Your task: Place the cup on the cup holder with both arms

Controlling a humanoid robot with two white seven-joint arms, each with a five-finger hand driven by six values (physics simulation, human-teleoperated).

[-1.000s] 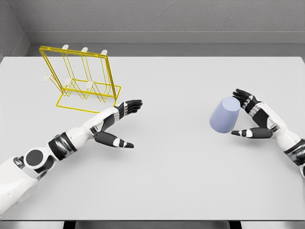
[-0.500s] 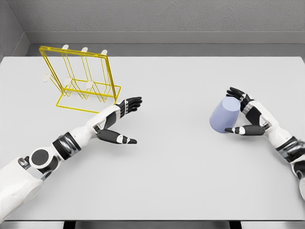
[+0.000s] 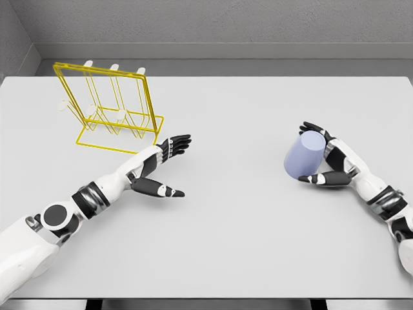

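Cupping the lavender cup (image 3: 304, 155) at my 3 o'clock on the worktop (image 3: 245, 226), my right hand (image 3: 328, 158) wraps fingers and thumb around it. My left hand (image 3: 158, 169) hovers wide, holding nothing, beside the yellow cup holder (image 3: 110, 106) at 10 o'clock.

bright, even, diffuse light with no clear direction and no glare on the pale table (image 3: 232, 245). shadows are very faint: only a soft dark smudge under the cup (image 3: 304, 155) and under each arm. the render is sharp from front to back, free of blur, noise and bending at the edges.
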